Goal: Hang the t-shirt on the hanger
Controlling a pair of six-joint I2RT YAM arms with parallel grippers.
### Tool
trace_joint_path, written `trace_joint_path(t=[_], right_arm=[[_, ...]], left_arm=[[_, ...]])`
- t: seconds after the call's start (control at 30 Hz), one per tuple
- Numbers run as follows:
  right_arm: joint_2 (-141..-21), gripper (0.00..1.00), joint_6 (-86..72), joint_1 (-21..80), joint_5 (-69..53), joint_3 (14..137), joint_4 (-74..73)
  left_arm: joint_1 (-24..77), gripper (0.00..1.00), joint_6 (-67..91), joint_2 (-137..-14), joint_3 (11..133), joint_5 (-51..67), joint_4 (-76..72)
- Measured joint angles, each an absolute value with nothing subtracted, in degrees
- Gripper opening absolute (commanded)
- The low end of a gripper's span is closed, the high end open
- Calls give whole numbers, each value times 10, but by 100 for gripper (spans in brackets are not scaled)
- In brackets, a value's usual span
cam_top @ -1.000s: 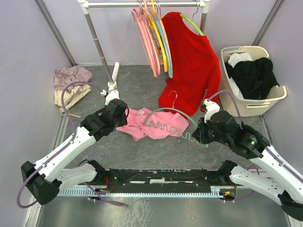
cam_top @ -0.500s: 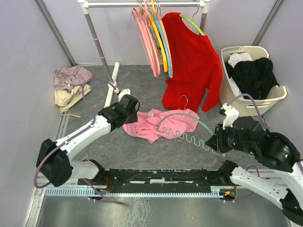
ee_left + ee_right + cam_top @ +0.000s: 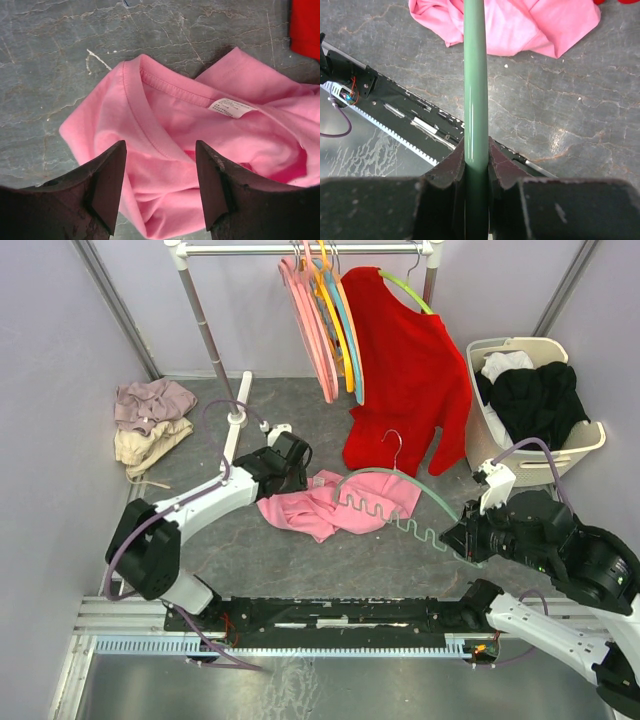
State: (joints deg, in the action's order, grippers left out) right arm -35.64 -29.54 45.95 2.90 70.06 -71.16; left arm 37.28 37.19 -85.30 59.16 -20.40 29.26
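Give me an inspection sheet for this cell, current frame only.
Surface: grey marbled table, no spills seen.
Job's things: pink t-shirt crumpled on the table, collar and label showing; mint hanger lifted, overlapping the shirt in the top view.
Clutter: clothes pile far left; laundry basket far right, holding dark and white clothes.
End effectors: left end effector open above the collar, holding nothing; right end effector shut on the hanger.
Cables: purple cable loops off the right wrist; no snag seen.
Surroundings: clothes rail with red shirt and spare hangers; lilac walls.
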Motion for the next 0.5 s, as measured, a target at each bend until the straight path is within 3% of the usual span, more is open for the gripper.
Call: trace_joint_path(t=[0.2, 0.3, 0.43, 0.5], right_arm=[[-352, 2, -281, 460, 35, 701, -698], [-352, 2, -279, 460, 35, 701, -694], [-350, 2, -272, 460, 35, 701, -690], [-348, 2, -269, 460, 35, 700, -688]], left_arm=[[372, 64, 372, -903, 610, -204, 282], [372, 58, 372, -921, 617, -204, 280], [372, 43, 372, -927, 615, -204, 281], [372, 23, 372, -923, 606, -204, 281]])
